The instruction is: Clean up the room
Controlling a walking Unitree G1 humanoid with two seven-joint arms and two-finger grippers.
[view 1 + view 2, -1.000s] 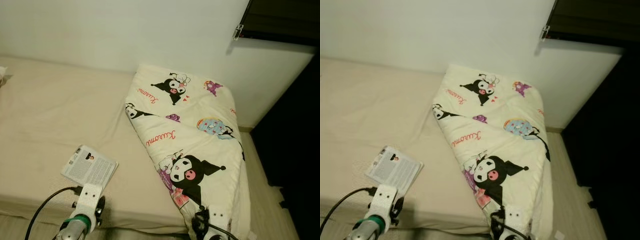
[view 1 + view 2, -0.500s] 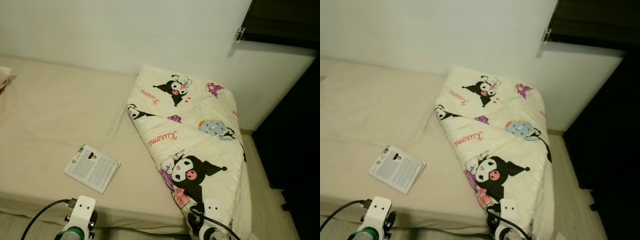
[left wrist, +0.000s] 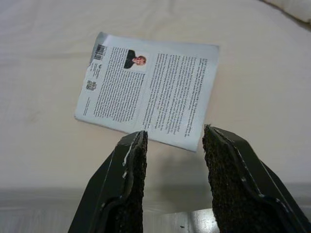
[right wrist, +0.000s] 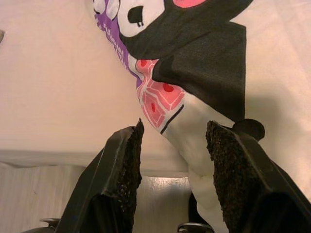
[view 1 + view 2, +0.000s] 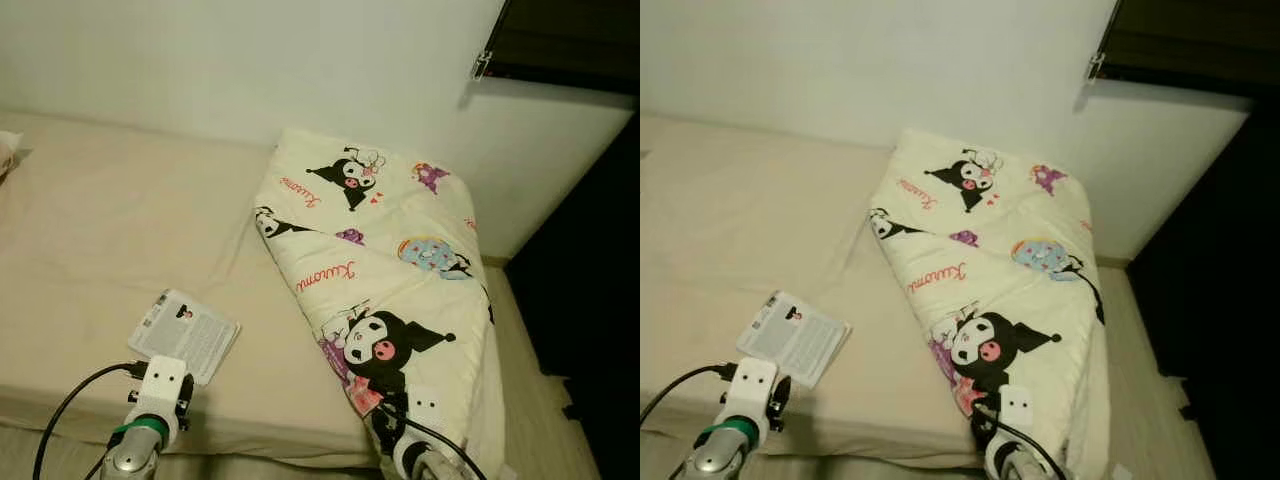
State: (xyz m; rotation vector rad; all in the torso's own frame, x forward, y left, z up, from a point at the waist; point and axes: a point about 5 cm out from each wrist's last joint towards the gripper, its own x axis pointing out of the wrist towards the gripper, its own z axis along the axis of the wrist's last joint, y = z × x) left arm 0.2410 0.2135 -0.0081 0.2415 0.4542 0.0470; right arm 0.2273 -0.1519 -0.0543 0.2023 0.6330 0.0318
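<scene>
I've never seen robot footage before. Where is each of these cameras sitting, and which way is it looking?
Left eye and right eye views: on the head, looking forward and down at the bed, booklet and cartoon blanket; both arms at the bottom.
Left wrist view: on the left arm, looking along the open left gripper at the booklet.
Right wrist view: on the right arm, looking along the open right gripper at the blanket's lower corner.
Shared: booklet in head and left wrist views; blanket in head and right wrist views.

Two silver arms, each ending in a white block with two small dark holes, a green ring round the left wrist point(image 5: 141, 432), thin black cables looping off both, and long black fingers point(image 3: 127, 194) with rough, grainy inner pads.
</scene>
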